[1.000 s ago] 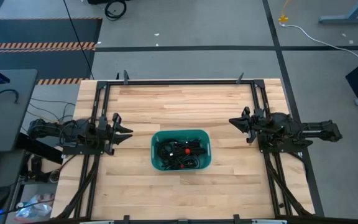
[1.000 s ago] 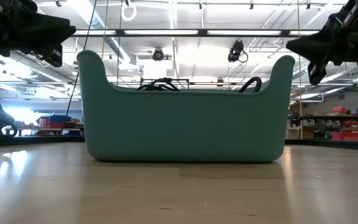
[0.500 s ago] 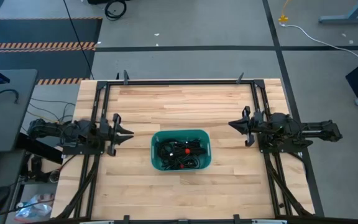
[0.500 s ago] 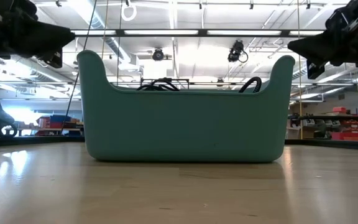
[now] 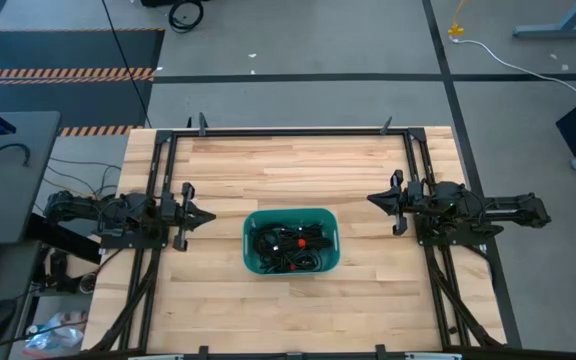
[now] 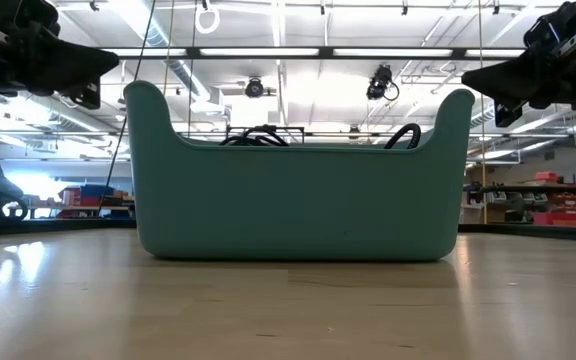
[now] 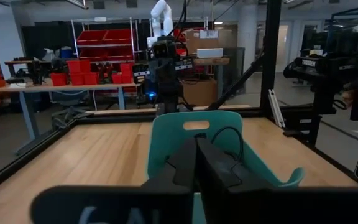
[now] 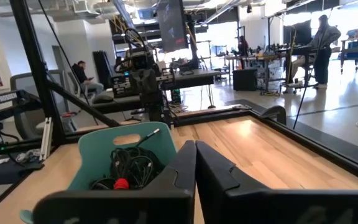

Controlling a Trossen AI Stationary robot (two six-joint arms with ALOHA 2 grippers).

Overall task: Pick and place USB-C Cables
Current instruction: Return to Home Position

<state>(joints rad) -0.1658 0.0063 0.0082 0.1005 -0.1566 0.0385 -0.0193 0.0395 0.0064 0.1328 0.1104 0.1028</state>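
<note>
Cables [image 5: 290,243] lie in the green bin [image 5: 248,240], mid-table [image 5: 288,170]; none shows outside — task seemingly complete. Left tool [image 5: 204,215] and right tool [image 5: 376,200] hang clenched, empty, by opposite side edges.

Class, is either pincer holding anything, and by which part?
Nothing is held: left pincer and right pincer are both shut, empty, flanking the green bin.

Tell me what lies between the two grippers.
In the high view, the green bin holding the USB-C cables sits between the left gripper and the right gripper, with bare table on either side.
</note>
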